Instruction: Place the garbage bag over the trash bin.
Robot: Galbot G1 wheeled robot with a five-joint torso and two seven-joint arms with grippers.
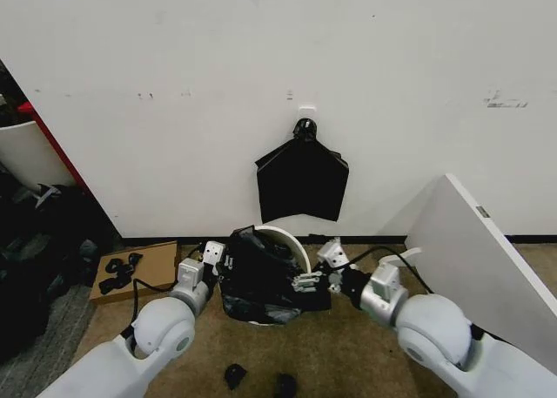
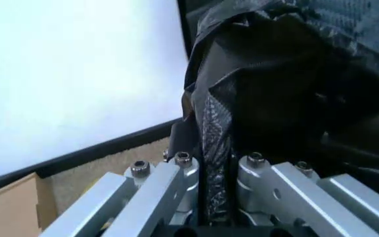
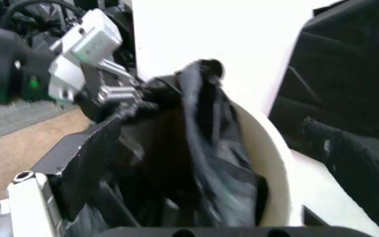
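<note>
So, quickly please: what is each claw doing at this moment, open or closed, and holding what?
Left claw: closed on the glossy black plastic garbage bag.
Right claw: open, holding nothing yet, at the round white plastic trash bin.

Even, bright indoor light in the head view. The wall (image 2: 71,84) blows out white in both wrist views. Right wrist view soft, blurred.

A plain white wall (image 1: 261,50) with faint scuffs meets tan carpet (image 1: 348,346) along a black baseboard (image 1: 157,239). A brown cardboard box (image 1: 144,267) lies left; a white slanted board (image 1: 483,250) leans right.
</note>
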